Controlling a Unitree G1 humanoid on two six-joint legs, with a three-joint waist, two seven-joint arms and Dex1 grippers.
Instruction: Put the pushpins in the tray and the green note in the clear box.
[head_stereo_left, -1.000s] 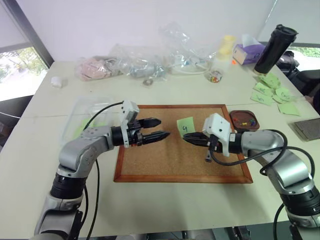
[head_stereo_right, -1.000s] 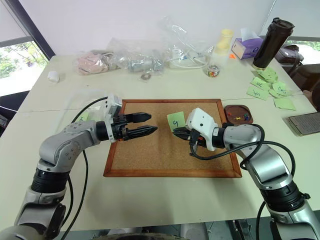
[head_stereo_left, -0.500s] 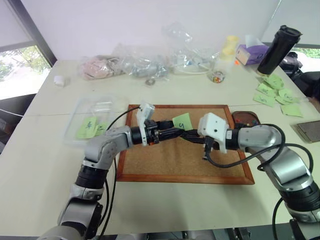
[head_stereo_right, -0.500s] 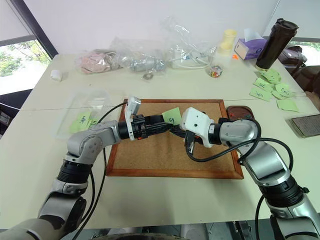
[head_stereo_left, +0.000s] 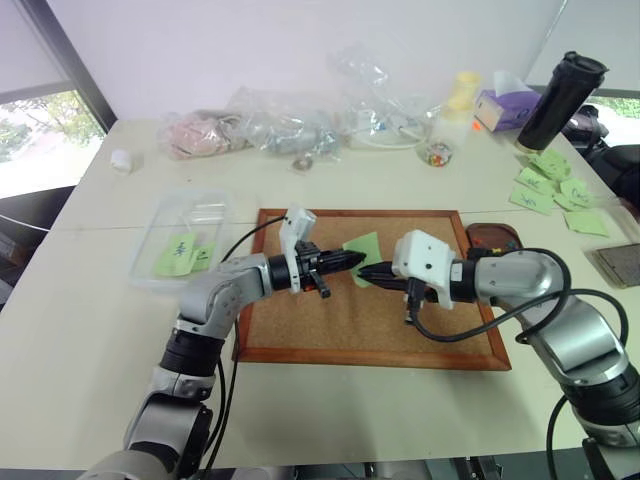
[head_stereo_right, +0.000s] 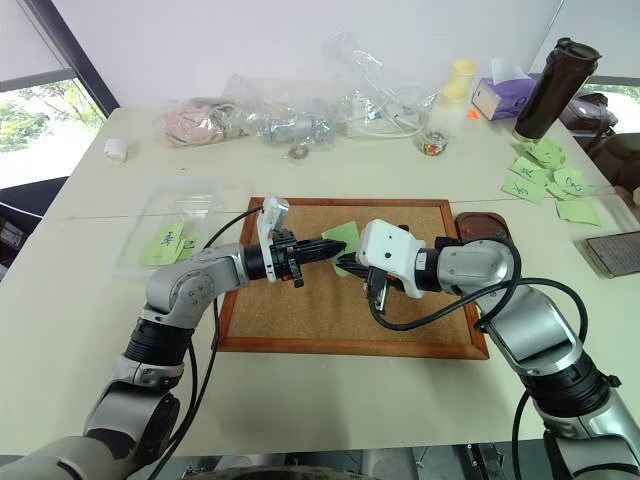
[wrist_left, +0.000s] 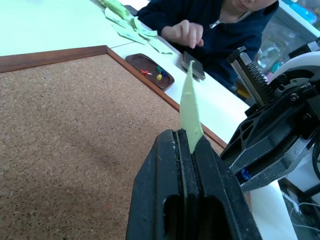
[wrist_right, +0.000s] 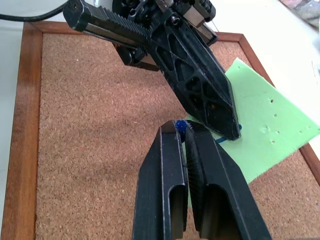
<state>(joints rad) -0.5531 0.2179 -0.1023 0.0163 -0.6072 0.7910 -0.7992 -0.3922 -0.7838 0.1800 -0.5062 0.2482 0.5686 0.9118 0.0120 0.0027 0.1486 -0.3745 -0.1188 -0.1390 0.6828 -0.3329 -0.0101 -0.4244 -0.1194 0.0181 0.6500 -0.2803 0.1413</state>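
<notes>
The green note (head_stereo_left: 362, 247) hangs above the corkboard (head_stereo_left: 400, 320), pinched at its lower edge by my left gripper (head_stereo_left: 350, 259), which is shut on it; the left wrist view shows the note (wrist_left: 190, 105) rising edge-on from the closed fingers. My right gripper (head_stereo_left: 366, 270) meets it tip to tip and is shut on a blue pushpin (wrist_right: 180, 125) right against the note (wrist_right: 260, 132). The brown tray (wrist_left: 137, 62) holds several pushpins (wrist_left: 159, 75) just past the board's right edge. The clear box (head_stereo_left: 226, 200) lies left of the board with light-green notes inside.
Soft clear bags (head_stereo_left: 290, 125) and a jar of beads (head_stereo_left: 432, 153) line the table's far side. A black bottle (head_stereo_left: 560, 100) and loose green notes (head_stereo_left: 545, 180) sit at the far right. A seated person (wrist_left: 220, 25) is beyond the tray.
My left gripper moved right to the note and closed on its edge. The note, held up flat before, now leans over between the two grippers. The right arm moved and turned a little.
</notes>
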